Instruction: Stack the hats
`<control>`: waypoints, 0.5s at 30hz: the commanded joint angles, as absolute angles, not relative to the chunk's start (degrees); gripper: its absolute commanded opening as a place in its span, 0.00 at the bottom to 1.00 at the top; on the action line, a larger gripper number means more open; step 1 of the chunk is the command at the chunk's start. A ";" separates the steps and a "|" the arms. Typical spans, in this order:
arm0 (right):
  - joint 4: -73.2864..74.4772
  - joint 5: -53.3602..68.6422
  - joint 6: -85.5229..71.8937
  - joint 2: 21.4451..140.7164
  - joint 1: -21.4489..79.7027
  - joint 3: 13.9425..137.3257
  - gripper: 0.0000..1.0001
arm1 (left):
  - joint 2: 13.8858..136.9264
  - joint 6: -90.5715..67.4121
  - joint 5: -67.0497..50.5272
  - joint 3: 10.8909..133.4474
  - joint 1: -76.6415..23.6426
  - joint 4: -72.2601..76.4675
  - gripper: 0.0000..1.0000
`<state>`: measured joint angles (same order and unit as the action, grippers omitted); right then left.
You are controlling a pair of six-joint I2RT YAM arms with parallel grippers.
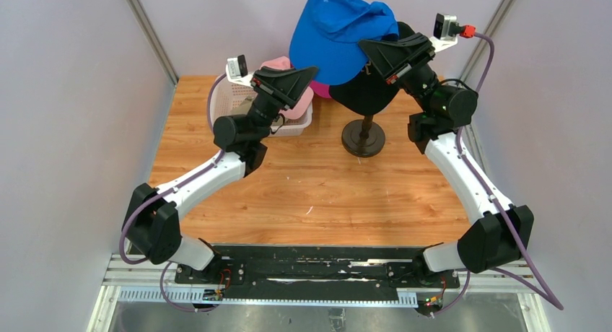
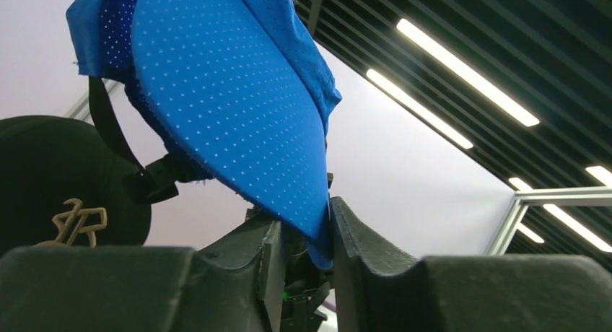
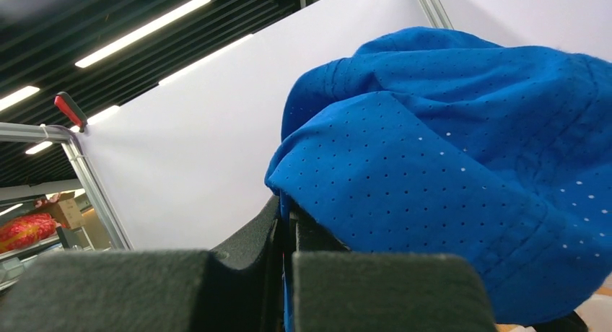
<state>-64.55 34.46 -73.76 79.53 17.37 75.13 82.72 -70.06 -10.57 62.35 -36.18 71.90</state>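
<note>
Blue cap point(image 1: 332, 36) is pinched by right fingers while left fingers point(image 2: 268, 263) close on it; pink cap point(image 1: 280, 62) sits in basket point(image 1: 227, 101).

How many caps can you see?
4: royal blue cap held aloft, black cap on the stand, light pink cap in the basket, magenta cap beside it. Others may be hidden.
</note>
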 commanded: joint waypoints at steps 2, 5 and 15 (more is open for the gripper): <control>-67.05 35.85 -74.53 79.29 15.91 74.96 0.01 | 82.51 -69.35 -11.75 64.94 -36.30 74.57 0.15; -66.61 36.18 -74.36 78.82 15.61 74.58 0.01 | 82.44 -69.09 -12.02 65.88 -36.30 74.22 0.05; -60.15 38.74 -70.76 74.25 14.37 73.44 0.37 | 82.21 -69.81 -13.39 76.50 -35.74 60.91 0.00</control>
<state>-62.39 34.96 -72.97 77.87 15.40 74.83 82.78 -70.67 -13.63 70.04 -36.49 65.45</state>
